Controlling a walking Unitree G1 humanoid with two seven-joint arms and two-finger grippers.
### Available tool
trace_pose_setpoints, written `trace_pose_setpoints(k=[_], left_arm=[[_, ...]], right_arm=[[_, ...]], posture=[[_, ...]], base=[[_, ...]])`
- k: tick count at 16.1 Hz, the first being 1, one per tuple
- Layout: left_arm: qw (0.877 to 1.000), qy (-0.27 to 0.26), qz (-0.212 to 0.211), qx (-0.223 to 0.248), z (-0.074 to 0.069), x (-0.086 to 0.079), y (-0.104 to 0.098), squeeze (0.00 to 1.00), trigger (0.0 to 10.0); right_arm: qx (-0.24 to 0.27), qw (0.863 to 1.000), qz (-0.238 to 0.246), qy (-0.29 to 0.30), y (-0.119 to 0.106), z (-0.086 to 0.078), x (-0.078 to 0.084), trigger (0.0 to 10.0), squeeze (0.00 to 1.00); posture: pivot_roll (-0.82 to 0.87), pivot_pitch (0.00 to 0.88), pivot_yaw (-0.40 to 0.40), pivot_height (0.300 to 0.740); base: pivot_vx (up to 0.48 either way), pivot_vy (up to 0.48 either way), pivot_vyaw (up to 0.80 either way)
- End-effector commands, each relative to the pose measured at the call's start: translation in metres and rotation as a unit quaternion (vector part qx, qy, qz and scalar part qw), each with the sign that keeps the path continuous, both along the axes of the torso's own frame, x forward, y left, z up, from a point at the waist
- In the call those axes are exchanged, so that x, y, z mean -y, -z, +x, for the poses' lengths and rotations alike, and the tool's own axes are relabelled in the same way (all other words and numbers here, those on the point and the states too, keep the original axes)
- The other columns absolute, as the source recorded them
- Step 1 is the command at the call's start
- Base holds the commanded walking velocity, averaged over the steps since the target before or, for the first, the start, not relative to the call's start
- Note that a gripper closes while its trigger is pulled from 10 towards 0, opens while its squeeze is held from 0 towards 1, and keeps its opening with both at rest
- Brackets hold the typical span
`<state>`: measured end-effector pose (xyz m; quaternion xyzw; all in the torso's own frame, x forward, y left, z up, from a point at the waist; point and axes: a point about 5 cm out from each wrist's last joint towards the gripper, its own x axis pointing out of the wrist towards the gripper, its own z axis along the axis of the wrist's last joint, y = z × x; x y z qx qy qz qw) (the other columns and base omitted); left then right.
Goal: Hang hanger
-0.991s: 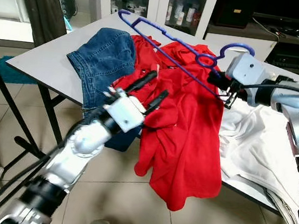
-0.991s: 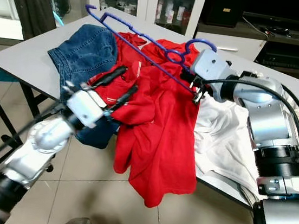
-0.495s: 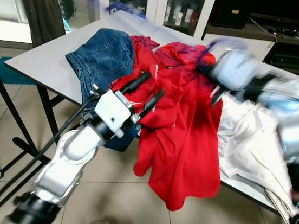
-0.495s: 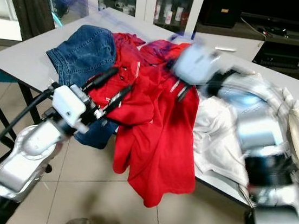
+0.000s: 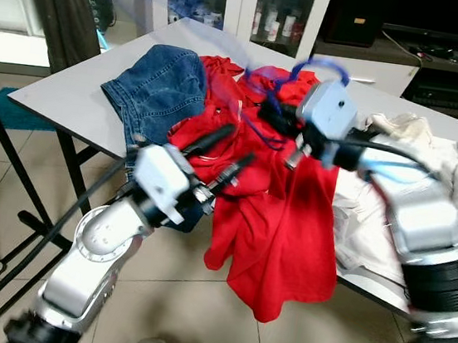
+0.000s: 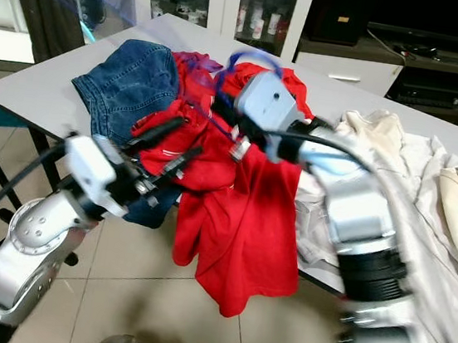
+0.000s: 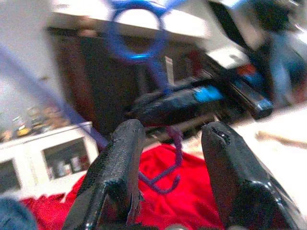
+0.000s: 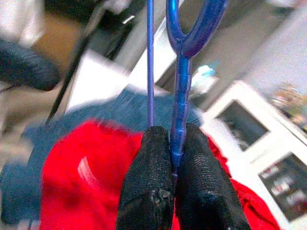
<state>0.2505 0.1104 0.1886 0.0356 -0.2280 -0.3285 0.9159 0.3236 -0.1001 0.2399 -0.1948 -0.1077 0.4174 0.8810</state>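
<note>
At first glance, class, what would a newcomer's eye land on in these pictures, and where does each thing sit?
The red garment stands out first, spilling off the front edge of the grey table, with a blue denim piece beside it on the robot's left. Above it, the right end effector is shut on a blue hanger, while the left end effector, fingers open, points toward it.

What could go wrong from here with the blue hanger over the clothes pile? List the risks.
1. The right pincer pinches the thin blue plastic hanger by its narrow stem alone; mid-swing, as the blur suggests, it could twist or slip out.
2. The hanger's lower hook hangs close above the red shirt and could snag the fabric, dragging it off the grey table.
3. The open left pincer sits near the hanger's path, so the arms might collide.
</note>
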Motion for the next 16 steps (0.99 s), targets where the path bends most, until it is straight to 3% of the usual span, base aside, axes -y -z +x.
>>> trace_pose_setpoints(k=[1, 3, 5, 11, 16], left_arm=[[0.999, -0.023, -0.045, -0.007, 0.000, -0.007, -0.005, 0.10, 10.0], [0.989, -0.059, -0.125, -0.051, -0.006, -0.014, 0.003, 0.09, 10.0], [0.983, -0.092, -0.141, -0.071, -0.009, -0.018, 0.013, 0.09, 10.0], [0.973, -0.148, -0.147, -0.101, -0.013, -0.030, 0.028, 0.08, 10.0], [0.976, -0.150, -0.117, -0.106, -0.014, -0.028, 0.033, 0.07, 10.0]], right_arm=[[-0.004, 0.999, 0.038, 0.018, 0.001, -0.001, 0.002, 10.0, 0.00], [-0.024, 0.998, 0.065, 0.001, 0.014, -0.013, -0.012, 10.0, 0.00], [-0.040, 0.997, 0.060, -0.004, 0.026, -0.016, -0.015, 10.0, 0.00], [-0.070, 0.996, 0.063, 0.001, 0.047, -0.017, -0.009, 10.0, 0.00], [-0.093, 0.994, 0.055, -0.021, 0.066, -0.023, -0.010, 10.0, 0.00]], posture=[[0.25, 0.000, -0.045, 0.740], [0.26, 0.000, -0.048, 0.740], [0.27, 0.000, -0.050, 0.740], [0.28, 0.000, -0.057, 0.740], [0.28, 0.000, -0.049, 0.740]], base=[[0.000, 0.000, 0.00], [0.000, 0.000, 0.00], [0.000, 0.000, 0.00], [0.000, 0.000, 0.00], [0.000, 0.000, 0.79]])
